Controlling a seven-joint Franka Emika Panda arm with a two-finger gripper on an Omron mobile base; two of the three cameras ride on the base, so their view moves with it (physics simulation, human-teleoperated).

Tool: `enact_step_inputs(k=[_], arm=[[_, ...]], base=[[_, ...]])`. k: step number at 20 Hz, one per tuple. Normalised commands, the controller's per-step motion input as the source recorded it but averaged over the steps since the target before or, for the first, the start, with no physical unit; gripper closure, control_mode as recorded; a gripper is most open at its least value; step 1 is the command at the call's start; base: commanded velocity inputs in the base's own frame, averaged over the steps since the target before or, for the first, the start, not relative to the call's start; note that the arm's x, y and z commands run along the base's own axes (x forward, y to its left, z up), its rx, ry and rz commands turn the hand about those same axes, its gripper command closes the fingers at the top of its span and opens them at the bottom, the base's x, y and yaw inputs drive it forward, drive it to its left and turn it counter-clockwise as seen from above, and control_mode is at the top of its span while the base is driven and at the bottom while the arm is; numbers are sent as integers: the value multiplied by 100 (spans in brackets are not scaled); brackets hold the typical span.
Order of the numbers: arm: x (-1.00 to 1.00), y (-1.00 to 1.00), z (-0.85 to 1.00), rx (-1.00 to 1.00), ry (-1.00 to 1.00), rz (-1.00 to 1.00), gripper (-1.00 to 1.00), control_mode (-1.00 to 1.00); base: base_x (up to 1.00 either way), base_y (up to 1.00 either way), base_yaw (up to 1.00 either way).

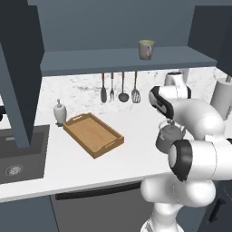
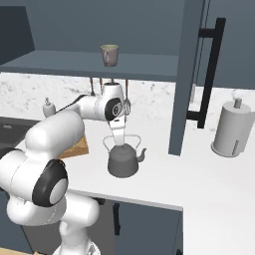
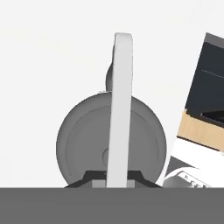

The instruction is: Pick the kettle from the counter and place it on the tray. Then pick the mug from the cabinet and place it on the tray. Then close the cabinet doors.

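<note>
The gripper (image 2: 119, 144) is down on top of the kettle (image 2: 123, 160), right at the peak of the wire handle. In the hand view the pale handle (image 3: 119, 109) runs straight up between the two dark fingertips (image 3: 89, 176), which sit snug against either side of it, so the fingers look closed on the handle. The kettle stands on the white counter (image 2: 199, 174), with open marble on its spout side before the hanging cabinet door (image 2: 185, 74) and its black bar handle (image 2: 208, 69). The tray (image 1: 93, 134) lies well apart to the left, bare, with free counter around its rim. The sink (image 1: 18, 156) is cut off at the frame edge. The mug (image 1: 146, 49) stands on the cabinet shelf (image 1: 118, 60), near its front lip. From the left base view the arm hides part of the kettle. The paper towel cylinder (image 2: 232, 129) stands far right.
</note>
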Motion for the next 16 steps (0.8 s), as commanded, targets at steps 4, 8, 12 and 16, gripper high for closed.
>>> enact_step_inputs(k=[4, 8, 12, 16], arm=[[-3, 6, 38, 0, -2, 7, 100, -100], [0, 0, 1, 0, 0, 0, 100, -100], [0, 0, 0, 0, 0, 0, 100, -100], [0, 11, 0, 0, 0, 2, 100, -100]], base=[[0, 0, 0], [0, 0, 0], [0, 0, 0], [0, 0, 0]])
